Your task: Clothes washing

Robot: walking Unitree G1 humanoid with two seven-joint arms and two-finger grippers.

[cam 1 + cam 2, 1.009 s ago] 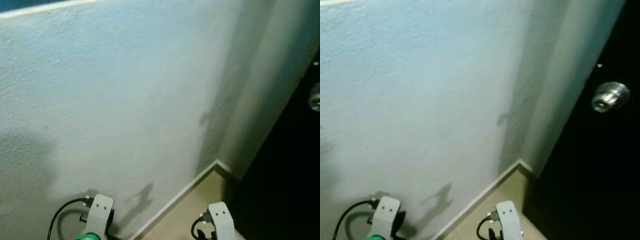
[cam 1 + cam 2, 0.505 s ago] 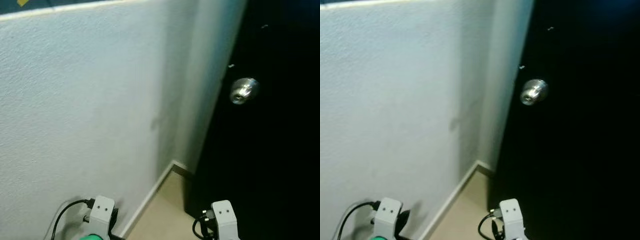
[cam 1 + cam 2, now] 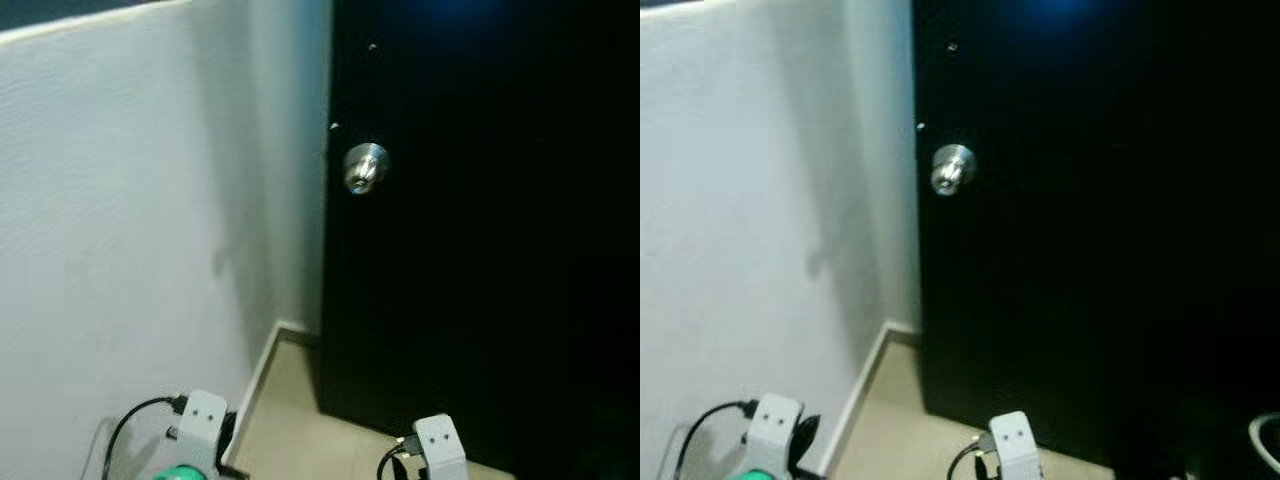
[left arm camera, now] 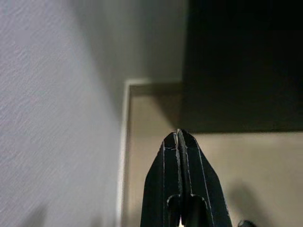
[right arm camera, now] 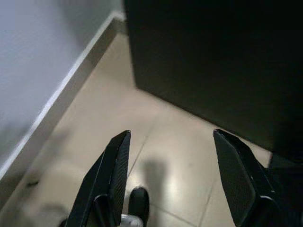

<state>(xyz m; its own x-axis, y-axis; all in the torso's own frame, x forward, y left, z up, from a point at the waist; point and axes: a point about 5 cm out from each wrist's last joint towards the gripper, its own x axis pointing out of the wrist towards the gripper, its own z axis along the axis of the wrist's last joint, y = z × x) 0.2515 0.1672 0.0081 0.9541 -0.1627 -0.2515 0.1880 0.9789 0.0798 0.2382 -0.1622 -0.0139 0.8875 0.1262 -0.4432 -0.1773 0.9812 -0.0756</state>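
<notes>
- No clothes or washer seen; dark door (image 3: 480, 250) filled right of frame, round silver knob (image 3: 364, 167) upper centre.
- White wall (image 3: 120, 250) at left, beige floor (image 5: 156, 142) below.
- Left gripper (image 4: 180, 142) pressed closed, empty, over floor by skirting.
- Right gripper (image 5: 170, 161) spread wide, empty.

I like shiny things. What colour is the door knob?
Silver, on the black door; the door knob shows best in the left eye view.

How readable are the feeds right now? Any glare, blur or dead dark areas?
Eye views: the dark door is near-black and featureless, with a glint on its knob; the white wall is softly shadowed and slightly blurred. Left wrist view: left gripper sharp. Right wrist view: right gripper clear, floor sheen.
</notes>
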